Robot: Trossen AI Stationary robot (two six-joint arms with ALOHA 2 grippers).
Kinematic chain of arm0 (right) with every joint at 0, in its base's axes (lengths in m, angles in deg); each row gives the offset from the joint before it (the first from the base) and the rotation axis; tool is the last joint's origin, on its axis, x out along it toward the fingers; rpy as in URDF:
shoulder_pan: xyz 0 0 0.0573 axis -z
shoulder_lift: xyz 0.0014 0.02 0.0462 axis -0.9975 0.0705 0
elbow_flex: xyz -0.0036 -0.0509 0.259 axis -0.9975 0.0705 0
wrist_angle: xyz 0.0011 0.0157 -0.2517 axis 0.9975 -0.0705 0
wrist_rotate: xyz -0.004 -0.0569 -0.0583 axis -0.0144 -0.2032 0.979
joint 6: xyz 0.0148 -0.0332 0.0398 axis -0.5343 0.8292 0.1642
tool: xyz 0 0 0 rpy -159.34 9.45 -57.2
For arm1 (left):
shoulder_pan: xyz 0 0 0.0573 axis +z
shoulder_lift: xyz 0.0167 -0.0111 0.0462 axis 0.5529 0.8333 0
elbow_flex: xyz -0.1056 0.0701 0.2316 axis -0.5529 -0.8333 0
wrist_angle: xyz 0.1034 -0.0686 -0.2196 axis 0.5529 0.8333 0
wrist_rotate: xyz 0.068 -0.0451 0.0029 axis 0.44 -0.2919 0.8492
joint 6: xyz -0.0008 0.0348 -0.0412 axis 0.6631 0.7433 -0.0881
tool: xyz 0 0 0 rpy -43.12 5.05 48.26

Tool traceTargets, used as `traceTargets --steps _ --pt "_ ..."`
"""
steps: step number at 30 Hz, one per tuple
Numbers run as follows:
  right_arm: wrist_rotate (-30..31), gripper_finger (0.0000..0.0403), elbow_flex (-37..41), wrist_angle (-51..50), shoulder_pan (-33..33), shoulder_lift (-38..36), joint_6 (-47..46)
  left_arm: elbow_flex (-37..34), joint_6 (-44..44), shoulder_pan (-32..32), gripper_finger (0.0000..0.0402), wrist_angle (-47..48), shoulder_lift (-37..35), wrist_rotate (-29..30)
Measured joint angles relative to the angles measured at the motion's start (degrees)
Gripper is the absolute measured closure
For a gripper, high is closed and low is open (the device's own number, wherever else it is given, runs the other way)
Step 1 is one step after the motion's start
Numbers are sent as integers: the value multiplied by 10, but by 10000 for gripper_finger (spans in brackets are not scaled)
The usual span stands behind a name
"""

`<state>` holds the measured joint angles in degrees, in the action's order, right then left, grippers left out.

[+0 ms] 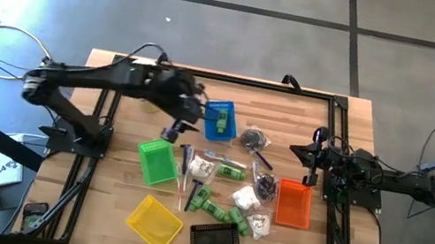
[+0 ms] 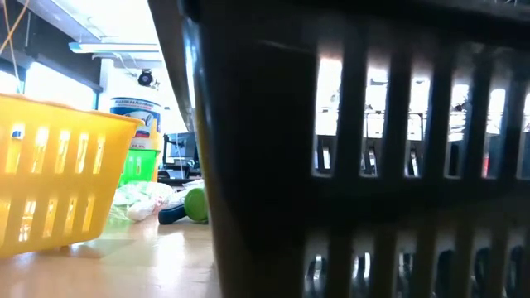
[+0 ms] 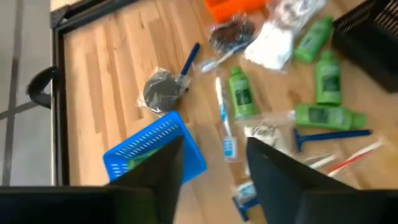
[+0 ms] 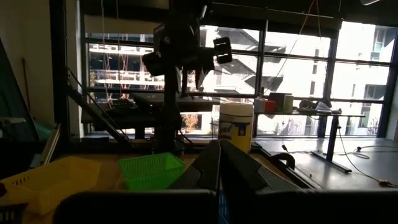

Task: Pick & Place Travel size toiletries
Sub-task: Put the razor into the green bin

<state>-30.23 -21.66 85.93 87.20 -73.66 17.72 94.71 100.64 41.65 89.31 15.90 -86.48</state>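
The toiletries lie loose in the middle of the table: green bottles (image 3: pixel 241 93) (image 1: pixel 231 172), white packets (image 3: pixel 270 46), a blue razor (image 3: pixel 329 134), a toothbrush (image 3: pixel 224 118) and a dark round packet (image 3: pixel 163 90). A blue basket (image 1: pixel 219 121) (image 3: pixel 155 149) holds a green item. My left gripper (image 1: pixel 184 121) (image 3: pixel 214 168) hangs open above the table, just left of the blue basket, with nothing between its fingers. My right gripper (image 1: pixel 317 153) (image 4: pixel 219 168) waits shut at the right side, raised off the table.
A green basket (image 1: pixel 156 162), a yellow one (image 1: pixel 155 221), a black one (image 1: pixel 216 243) and an orange one (image 1: pixel 294 203) stand around the pile. The black basket (image 2: pixel 356 149) fills most of the low view. A big white jar (image 4: pixel 237 124) stands beyond the green basket.
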Motion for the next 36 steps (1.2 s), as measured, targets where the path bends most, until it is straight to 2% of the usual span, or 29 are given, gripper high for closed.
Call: traceTargets --steps 4,9,13,17,20,23,31,36 --pt "-1 400 0 -4 0 0 -4 -125 -69 -13 315 -113 -102 -4" --pt "-2 400 0 -9 0 0 -15 -310 -245 -15 386 -280 -232 43" --pt "-2 400 0 -13 0 0 -15 -436 -345 -14 394 -378 -321 53" --pt "-2 400 0 -14 0 0 -15 -537 -405 -14 396 -482 -378 68" --pt "-2 400 0 -14 0 0 -15 -588 -399 -14 400 -578 -393 87" --pt "-2 400 0 -14 0 0 -15 -633 -384 -13 400 -625 -392 93" --pt "-2 400 0 -31 0 0 -30 -674 -380 -14 401 -638 -387 98" --pt "-2 400 0 -31 0 10 -30 -691 -364 -14 401 -634 -384 129"
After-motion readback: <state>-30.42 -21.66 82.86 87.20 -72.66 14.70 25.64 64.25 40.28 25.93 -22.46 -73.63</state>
